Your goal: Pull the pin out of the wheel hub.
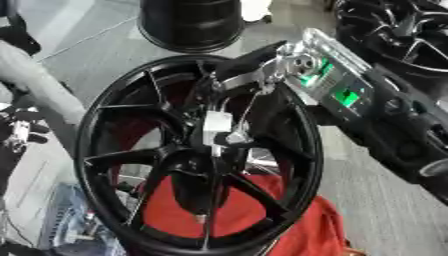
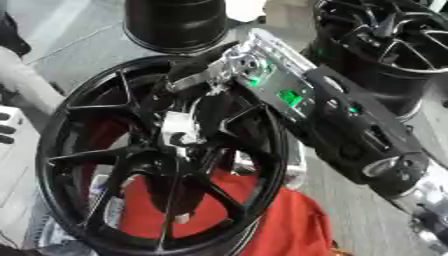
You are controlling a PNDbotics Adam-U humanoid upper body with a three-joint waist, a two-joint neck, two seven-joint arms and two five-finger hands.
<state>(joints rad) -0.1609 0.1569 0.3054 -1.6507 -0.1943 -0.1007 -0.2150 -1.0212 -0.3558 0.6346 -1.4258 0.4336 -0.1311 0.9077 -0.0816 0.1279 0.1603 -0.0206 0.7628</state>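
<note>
Down at the bottom of the frame, a red cloth (image 1: 262, 220) shows through and under the spokes. Over it sits the black wheel hub (image 1: 96, 150), filling the middle of the frame, its rim a big tilted ring with the spokes meeting just below centre. Right at that centre there's a small whitish block (image 1: 217, 121) with a shiny-edged spoke running down from below it towards the lower rim. The right hand (image 1: 229, 87) reaches in from the upper right, fingers spread open by that block, silver wrist with green lights behind it. Beyond, upper centre, a black cylindrical rim (image 1: 188, 25); another black wheel (image 2: 385, 45) sits upper right.
</note>
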